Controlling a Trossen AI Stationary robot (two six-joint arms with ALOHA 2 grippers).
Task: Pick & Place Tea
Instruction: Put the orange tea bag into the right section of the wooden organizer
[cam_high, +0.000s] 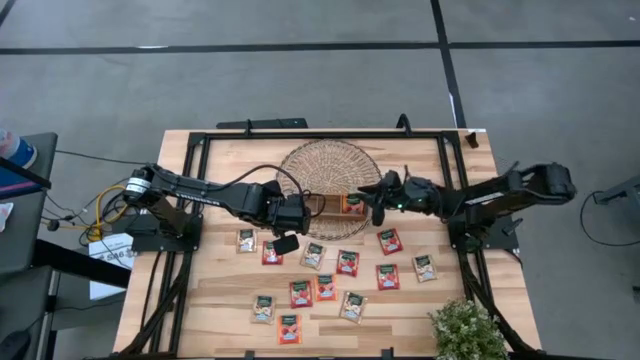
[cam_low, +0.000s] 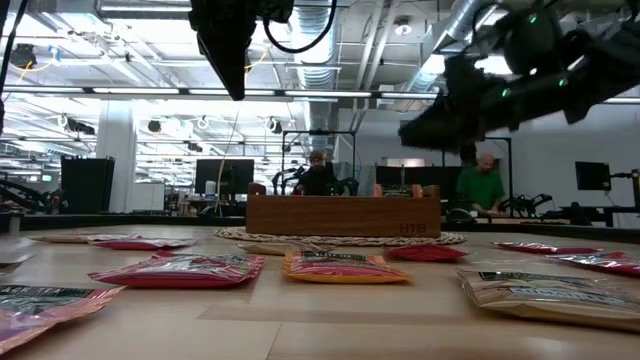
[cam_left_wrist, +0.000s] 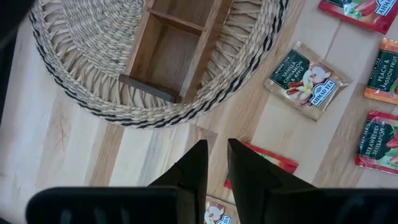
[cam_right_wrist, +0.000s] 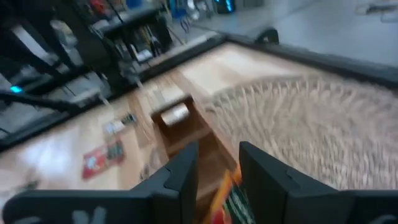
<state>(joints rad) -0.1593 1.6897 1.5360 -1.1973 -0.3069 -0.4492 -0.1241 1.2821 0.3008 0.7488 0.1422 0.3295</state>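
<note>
A brown wooden tray (cam_high: 325, 205) stands on the near rim of the round wicker basket (cam_high: 330, 165). One orange tea sachet (cam_high: 352, 205) lies in the tray's right end. My right gripper (cam_high: 373, 202) hovers just right of it and is open. In the right wrist view the sachet (cam_right_wrist: 225, 196) shows below the gap between the fingers (cam_right_wrist: 219, 163). Several red, orange and pale sachets (cam_high: 347, 262) lie flat on the table nearer the front. My left gripper (cam_high: 285, 243) hangs above the table left of the tray, pointing down, its fingers (cam_left_wrist: 216, 160) a narrow gap apart with nothing between them.
A black frame (cam_high: 200, 150) runs along the table's edges. A small green plant (cam_high: 465, 328) stands at the near right corner. Bare wood (cam_high: 220, 310) lies at the near left. People sit at desks (cam_low: 320, 175) in the room behind.
</note>
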